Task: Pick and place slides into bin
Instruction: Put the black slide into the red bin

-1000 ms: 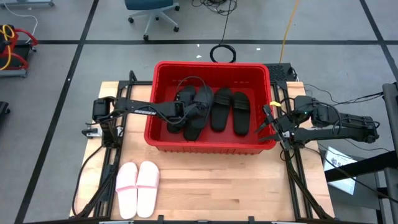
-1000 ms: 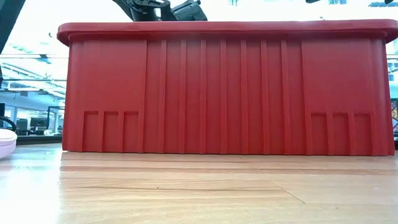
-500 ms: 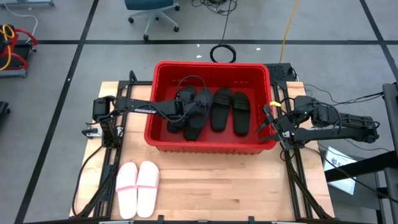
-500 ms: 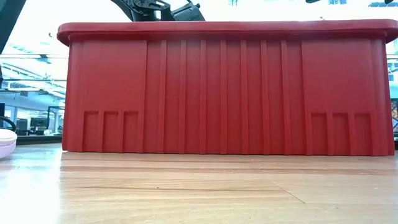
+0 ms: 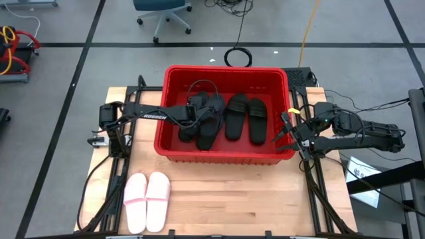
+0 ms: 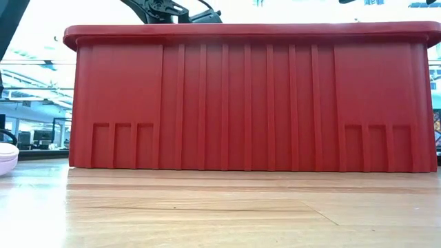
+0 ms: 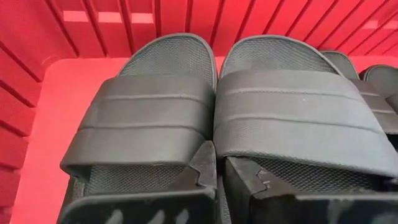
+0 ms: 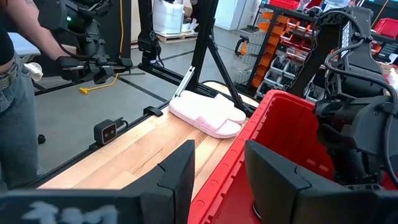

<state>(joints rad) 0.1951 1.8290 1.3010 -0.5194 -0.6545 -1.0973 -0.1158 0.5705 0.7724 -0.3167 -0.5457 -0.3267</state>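
Observation:
The red bin point(image 5: 226, 154) stands mid-table and fills the low view point(image 6: 248, 96). My left gripper point(image 7: 219, 171) reaches into the bin's left half point(image 5: 201, 114) and is shut on a black wide-strap pair of slides point(image 7: 217, 112), which lie side by side with toes toward the far wall. A second black pair point(image 5: 247, 118) lies in the bin's right half. The pale pink pair point(image 5: 147, 192) lies soles down on the table near the front left. My right gripper point(image 8: 217, 177) is open and empty at the bin's right rim point(image 5: 284, 133). I cannot make out the thong pair. My left gripper has one finger on each slide's footbed behind the strap, and pinches the two adjoining inner edges point(image 7: 211, 148) together. The fingers come from the heel side, slanting down, along the slides. The pair sits level inside the bin. Whether it rests on the floor is hidden.
The bin's ribbed walls enclose my left gripper. The wooden tabletop point(image 5: 232, 199) stretches in front of the bin. The arm frames stand at both table edges. A person point(image 8: 18, 68) stands on the floor beyond the table, and a shelf rack point(image 8: 280, 43) stands behind.
My left gripper has gone down a little inside the bin with the black pair; less of it shows above the rim in the low view.

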